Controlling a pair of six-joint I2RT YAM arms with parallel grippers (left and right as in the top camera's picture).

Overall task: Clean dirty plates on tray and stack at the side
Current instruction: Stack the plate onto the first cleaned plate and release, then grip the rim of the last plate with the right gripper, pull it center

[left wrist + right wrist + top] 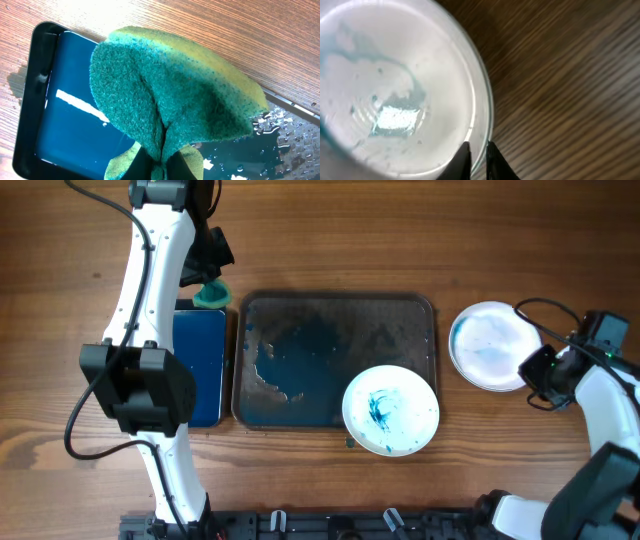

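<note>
The dark grey tray (335,320) lies mid-table, wet and smeared. One white plate (390,410) with blue-teal streaks sits on the tray's near right corner. A pale blue plate (488,345) lies on the table to the right of the tray. I see no third plate. My right gripper (535,373) is slightly open at this plate's near right rim; in the right wrist view its fingers (479,150) straddle the rim of the plate (390,90). My left gripper (208,280) is shut on a green-and-yellow sponge (175,95), held over the gap between the two trays.
A smaller glossy blue tray (200,365) holding water lies left of the grey tray; it also shows in the left wrist view (60,115). The grey tray's wet corner (295,135) is beside it. Bare wood table lies at the far side and right.
</note>
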